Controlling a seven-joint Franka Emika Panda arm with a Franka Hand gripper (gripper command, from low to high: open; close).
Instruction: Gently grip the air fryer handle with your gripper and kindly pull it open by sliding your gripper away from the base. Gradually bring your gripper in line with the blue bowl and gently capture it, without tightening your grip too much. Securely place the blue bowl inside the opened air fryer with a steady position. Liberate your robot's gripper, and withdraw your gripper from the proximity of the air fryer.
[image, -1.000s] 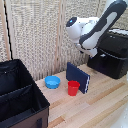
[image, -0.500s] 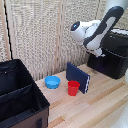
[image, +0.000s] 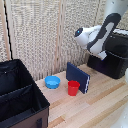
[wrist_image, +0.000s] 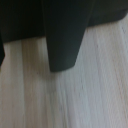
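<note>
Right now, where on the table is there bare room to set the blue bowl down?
Bare wood lies in front of the red cup and dark-blue book, toward the exterior view's right. Crowded: blue bowl, cup and book cluster between the black crate and air fryer.

Arm (image: 100, 37) shifted toward exterior view's right, closer to air fryer (image: 114, 57).
</note>
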